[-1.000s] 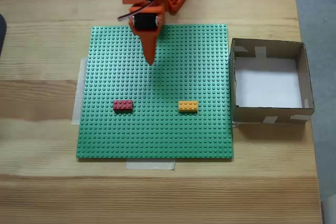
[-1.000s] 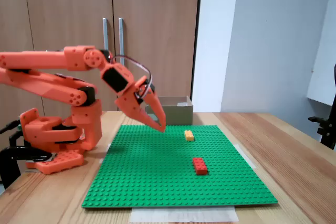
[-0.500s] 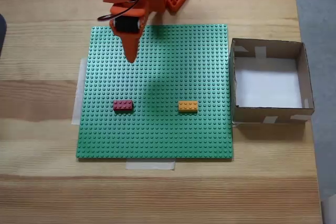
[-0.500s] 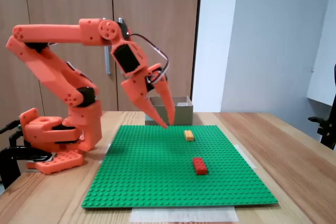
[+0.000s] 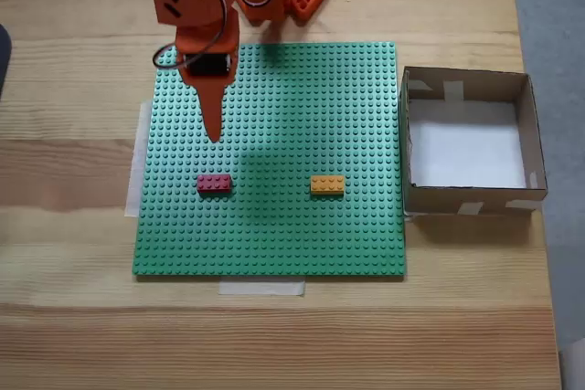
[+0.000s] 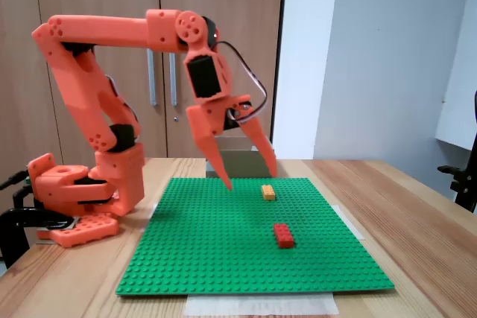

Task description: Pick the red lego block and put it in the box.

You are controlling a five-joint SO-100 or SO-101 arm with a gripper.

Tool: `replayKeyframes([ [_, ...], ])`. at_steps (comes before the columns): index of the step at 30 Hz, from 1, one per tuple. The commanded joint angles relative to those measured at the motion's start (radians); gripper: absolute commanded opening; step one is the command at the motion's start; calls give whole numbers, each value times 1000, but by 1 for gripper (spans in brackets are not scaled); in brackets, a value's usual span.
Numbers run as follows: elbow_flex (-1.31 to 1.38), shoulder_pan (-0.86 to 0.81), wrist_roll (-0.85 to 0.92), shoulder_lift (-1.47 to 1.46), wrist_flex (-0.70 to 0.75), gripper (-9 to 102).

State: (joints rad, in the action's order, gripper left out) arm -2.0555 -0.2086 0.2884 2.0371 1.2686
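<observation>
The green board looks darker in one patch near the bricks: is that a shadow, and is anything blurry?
In the top-down fixed view, a soft shadow darkens the green baseplate between the red lego block and orange-yellow brick. Both fixed views look sharp, with even light and no glare.

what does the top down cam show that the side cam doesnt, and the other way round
The fixed view from above alone shows the white inside bottom of the box, with nothing in it, and the tape strips at the baseplate's edges.

The fixed view from the side alone shows the end effector open, well above the green baseplate, plus the arm's base and the cupboard doors behind.

Both fixed views show the red lego block and the orange-yellow brick lying apart on the baseplate, neither one touched.
</observation>
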Motion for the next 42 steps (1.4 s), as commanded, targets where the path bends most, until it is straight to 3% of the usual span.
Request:
replayKeyframes([
  [1,97,-9,9,-61,15,34],
  [19,350,-43,158,-379,54,29],
  [42,565,-8,-48,-695,29,27],
])
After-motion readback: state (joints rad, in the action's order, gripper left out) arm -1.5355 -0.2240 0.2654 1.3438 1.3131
